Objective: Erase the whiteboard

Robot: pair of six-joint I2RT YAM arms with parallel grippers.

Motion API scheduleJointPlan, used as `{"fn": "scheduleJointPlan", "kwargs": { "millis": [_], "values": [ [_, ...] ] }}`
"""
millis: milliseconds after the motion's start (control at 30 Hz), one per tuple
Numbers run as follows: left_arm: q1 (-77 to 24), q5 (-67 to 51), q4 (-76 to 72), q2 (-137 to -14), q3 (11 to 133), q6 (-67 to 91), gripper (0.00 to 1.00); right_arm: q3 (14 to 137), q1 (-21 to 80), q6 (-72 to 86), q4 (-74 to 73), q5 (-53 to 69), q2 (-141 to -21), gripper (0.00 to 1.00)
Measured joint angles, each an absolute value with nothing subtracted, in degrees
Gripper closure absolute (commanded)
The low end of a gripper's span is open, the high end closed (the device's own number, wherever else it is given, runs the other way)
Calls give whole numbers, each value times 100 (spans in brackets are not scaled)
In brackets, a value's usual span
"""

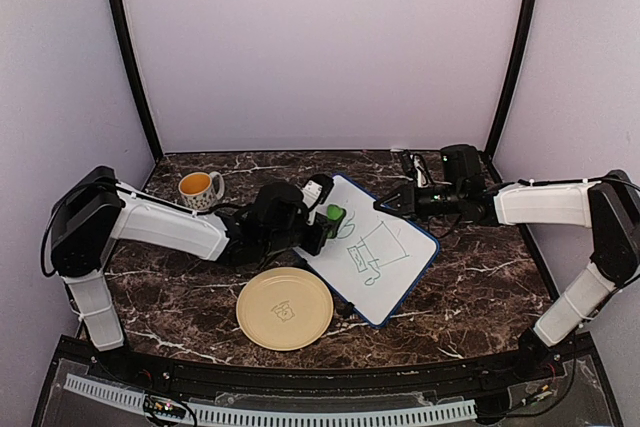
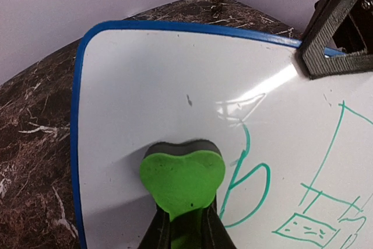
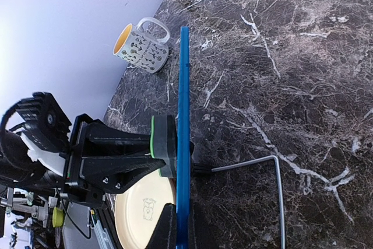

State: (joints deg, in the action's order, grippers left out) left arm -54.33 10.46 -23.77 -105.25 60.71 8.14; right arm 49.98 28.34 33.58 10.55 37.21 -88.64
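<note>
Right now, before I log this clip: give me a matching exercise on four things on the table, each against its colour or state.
1 whiteboard
2 eraser
3 mug
4 plate

A pale yellow, lying flat at the near side
B green, held against the whiteboard by the left tool
C edge gripped by the right tool, green doodles on it
D upright, orange inside, far left

Pairs: 1-C, 2-B, 3-D, 4-A

No words, numbers or brand names can be read. The whiteboard (image 1: 385, 297) carries only green marker doodles (image 1: 372, 247), one loop resembling a letter B. The plate (image 1: 262, 297) bears a small central emblem (image 1: 284, 311), too small to make out.
</note>
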Motion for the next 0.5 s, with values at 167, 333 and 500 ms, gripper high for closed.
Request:
{"fn": "scheduleJointPlan", "kwargs": {
  "millis": [167, 333, 500],
  "values": [
    [-5599, 1007, -2383, -10359, 5559, 812, 100, 4998, 2829, 3367, 1057, 3726, -8868, 100],
    [-5739, 1011, -2246, -10342, 5518, 810, 100, 4998, 2827, 3365, 1059, 3736, -8868, 100],
    [-5754, 1046, -1411, -10471, 6200, 742, 100, 4998, 2808, 3350, 1050, 3712, -8868, 100]
  ]
}}
